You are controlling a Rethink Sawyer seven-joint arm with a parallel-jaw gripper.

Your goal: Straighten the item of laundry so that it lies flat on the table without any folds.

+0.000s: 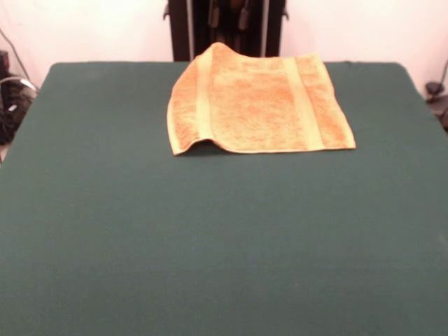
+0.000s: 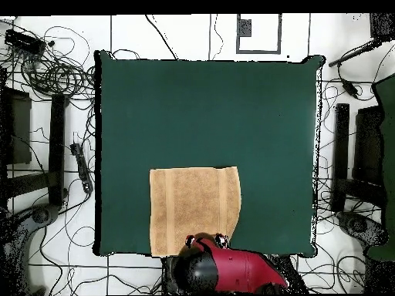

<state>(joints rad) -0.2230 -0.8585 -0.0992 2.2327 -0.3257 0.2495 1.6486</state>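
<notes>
Towel was sitting right up against the table's edge on the robot's side, roughly centred along that edge, with the whole rest of the dark green top bare around it. From the front camera it looked mostly spread out, golden-orange terry with two paler woven bands running across it, but not totally flat: one corner on the robot's side was humped up in a rounded bulge, and the outer edge by the nearer left corner, on the side away from the robot, curled up a bit off the cloth, throwing a little shadow underneath. The right side lay down flush with a clean straight edge. In the overhead shot the towel read as a rough square with one side bowing outward slightly, reaching all the way to the table edge. The red and black arm was parked just past that edge, overlapping the towel's border a touch. As for the jaws, they were spread wide open, not holding anything.
</notes>
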